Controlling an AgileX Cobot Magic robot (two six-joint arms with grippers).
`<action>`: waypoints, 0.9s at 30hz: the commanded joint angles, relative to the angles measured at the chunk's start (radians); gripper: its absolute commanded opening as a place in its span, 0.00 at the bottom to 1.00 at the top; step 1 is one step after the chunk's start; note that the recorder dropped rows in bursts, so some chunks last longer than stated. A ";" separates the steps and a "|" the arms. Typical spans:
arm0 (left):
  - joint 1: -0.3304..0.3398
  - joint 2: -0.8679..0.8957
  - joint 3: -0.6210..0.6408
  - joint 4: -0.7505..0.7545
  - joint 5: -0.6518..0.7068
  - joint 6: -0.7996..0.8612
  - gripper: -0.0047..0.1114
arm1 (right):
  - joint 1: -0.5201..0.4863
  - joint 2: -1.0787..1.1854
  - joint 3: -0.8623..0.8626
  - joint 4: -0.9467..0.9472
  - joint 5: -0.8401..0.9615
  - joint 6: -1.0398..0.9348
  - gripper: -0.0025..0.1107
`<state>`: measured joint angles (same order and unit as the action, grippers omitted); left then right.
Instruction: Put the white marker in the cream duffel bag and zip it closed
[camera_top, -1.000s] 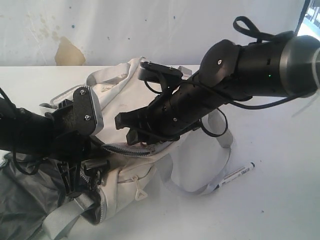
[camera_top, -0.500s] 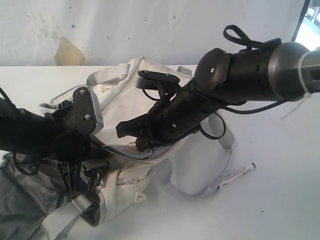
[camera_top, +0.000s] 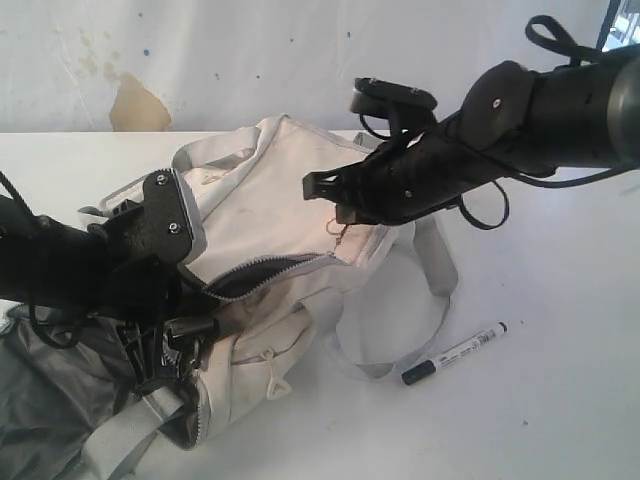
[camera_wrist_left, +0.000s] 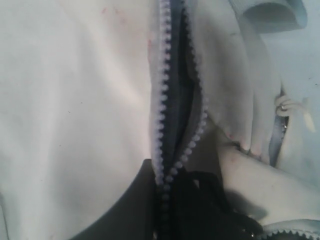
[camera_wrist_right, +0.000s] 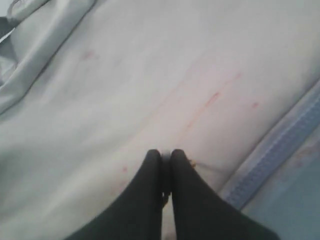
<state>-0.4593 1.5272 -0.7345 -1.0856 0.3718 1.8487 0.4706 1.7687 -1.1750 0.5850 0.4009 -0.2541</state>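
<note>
Tabletop (camera_top: 560, 420) with white marker (camera_top: 455, 354), well apart from right jaws

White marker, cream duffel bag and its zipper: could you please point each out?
white marker (camera_top: 455, 352), exterior view, mid-barrel.
cream duffel bag (camera_top: 265, 195), exterior view, top fabric panel.
zipper (camera_wrist_left: 161, 105), left wrist view, one row of teeth.

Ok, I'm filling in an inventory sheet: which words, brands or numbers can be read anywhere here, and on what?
On the white marker: dark print along the barrel, too small and blurred to read.
On the cream duffel bag: no lettering shows in any view, only faint reddish stains.
Nothing else here carries readable text.
</note>
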 joint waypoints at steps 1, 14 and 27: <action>-0.008 -0.004 0.004 0.002 -0.022 -0.018 0.04 | -0.060 -0.010 -0.003 -0.026 -0.048 -0.009 0.02; -0.006 -0.004 0.006 0.002 -0.021 -0.040 0.04 | -0.176 -0.008 -0.003 -0.088 -0.308 -0.009 0.02; -0.006 -0.004 0.006 0.002 -0.021 -0.052 0.04 | -0.193 0.155 -0.003 -0.088 -0.615 -0.084 0.02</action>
<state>-0.4614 1.5272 -0.7345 -1.0856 0.3492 1.8121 0.2926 1.8934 -1.1750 0.5030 -0.0719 -0.3156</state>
